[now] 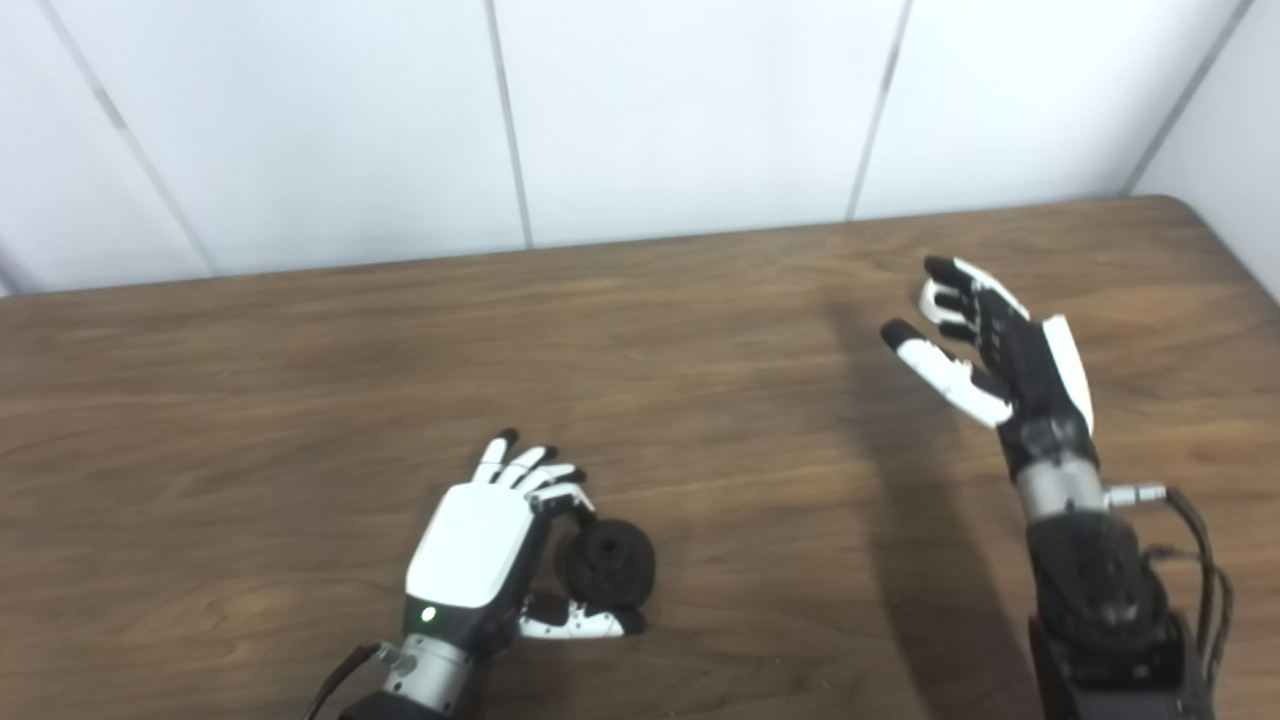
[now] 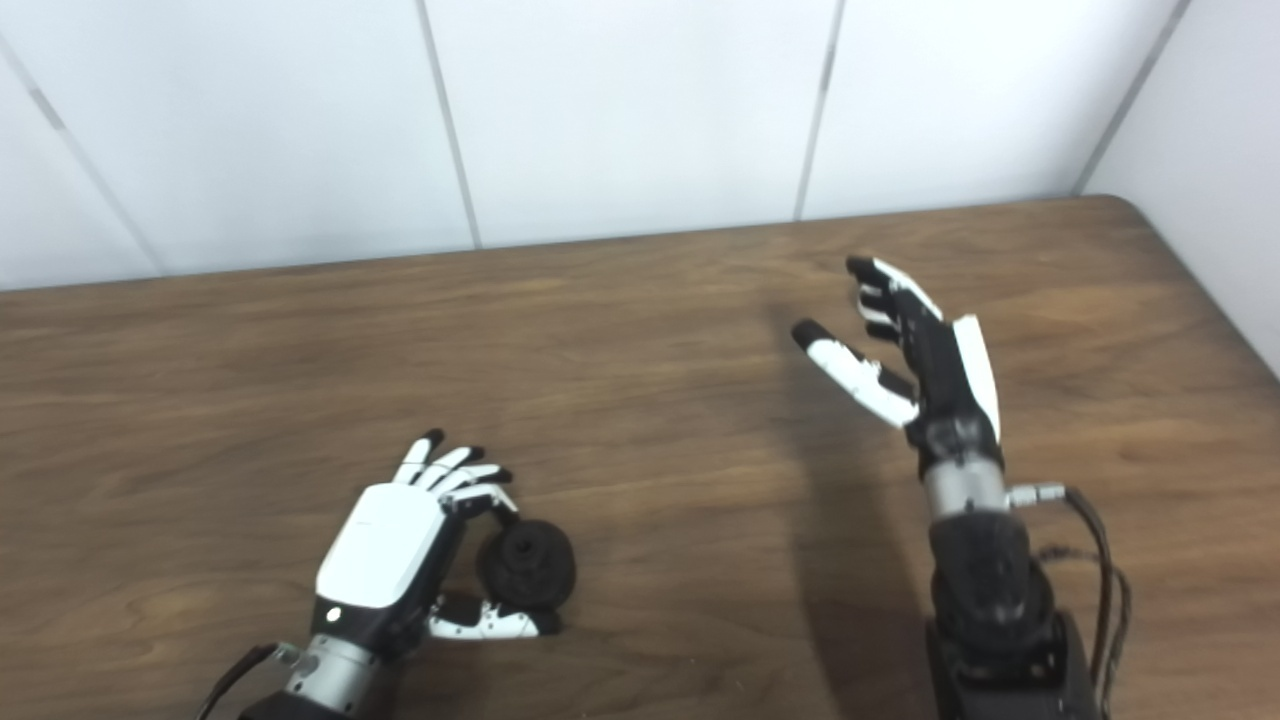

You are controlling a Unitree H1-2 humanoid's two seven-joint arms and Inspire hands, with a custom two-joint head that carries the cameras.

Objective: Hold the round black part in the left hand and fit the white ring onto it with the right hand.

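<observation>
The round black part [image 1: 606, 562] sits low near the table's front, with a hub hole facing up. My left hand [image 1: 478, 545] is shut on it, only the index finger bent to its far rim, the other fingers stretched out, and the thumb [image 1: 575, 622] under its near side. My right hand [image 1: 985, 345] hovers above the table at the right, palm turned left, fingers spread and open. I cannot make out the white ring in either view; a small white patch by the right fingertips [image 1: 932, 298] may be finger casing.
The brown wooden table [image 1: 300, 400] runs to a white panelled wall [image 1: 650, 110] at the back. Its rounded right corner [image 2: 1140, 215] lies beyond the right hand. Cables [image 1: 1195, 560] hang off the right forearm.
</observation>
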